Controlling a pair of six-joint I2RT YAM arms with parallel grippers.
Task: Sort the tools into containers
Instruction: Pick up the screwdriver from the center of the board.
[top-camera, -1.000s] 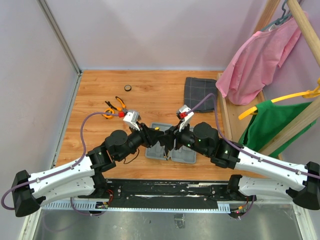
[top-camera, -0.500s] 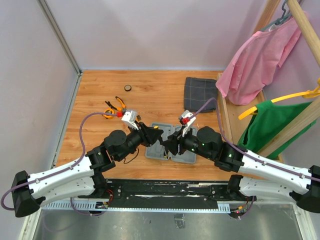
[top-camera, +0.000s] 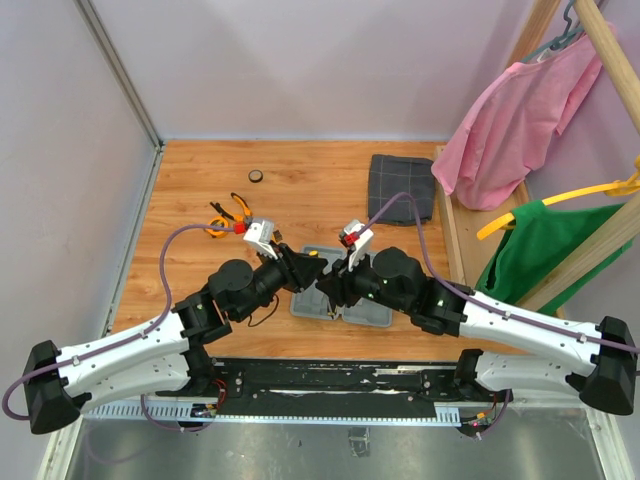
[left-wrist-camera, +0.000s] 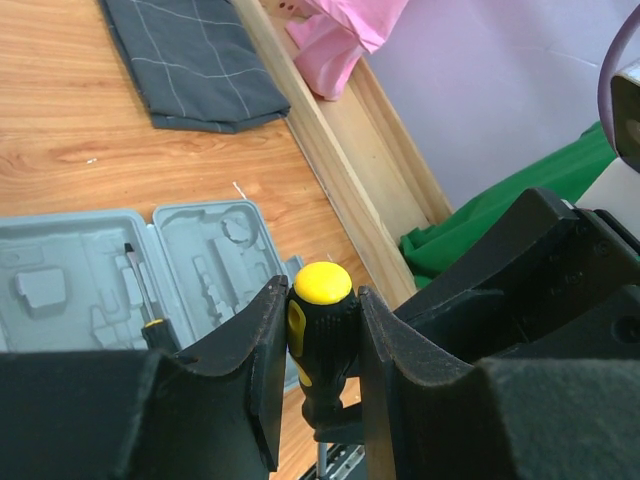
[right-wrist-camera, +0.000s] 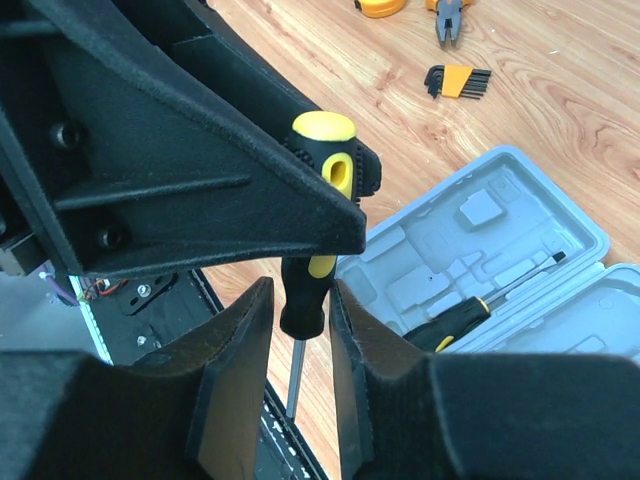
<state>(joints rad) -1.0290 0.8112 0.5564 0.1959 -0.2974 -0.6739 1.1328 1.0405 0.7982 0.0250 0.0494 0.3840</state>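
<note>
A screwdriver (left-wrist-camera: 320, 335) with a black handle and yellow cap hangs point down above the table's near edge. My left gripper (left-wrist-camera: 320, 300) is shut on the upper part of its handle. My right gripper (right-wrist-camera: 301, 300) has its fingers on either side of the lower handle (right-wrist-camera: 306, 300), with a narrow gap still showing on one side. Just behind lies the open grey tool case (top-camera: 378, 314), also seen from the right wrist (right-wrist-camera: 505, 225). A second black-and-yellow screwdriver (right-wrist-camera: 468, 313) lies in one of its slots. Both grippers meet over the case's left half (top-camera: 318, 272).
Orange-handled pliers (top-camera: 238, 207) and an orange tape measure (top-camera: 216, 229) lie at the left. A hex key set (right-wrist-camera: 458, 80) lies nearby. A small dark disc (top-camera: 256, 177) and a folded checked cloth (top-camera: 402, 187) lie further back. A wooden rack (top-camera: 452, 240) with hanging clothes borders the right.
My right gripper has moved down a little and narrowed its jaws round the screwdriver's lower handle. The left arm has held still with the screwdriver.
</note>
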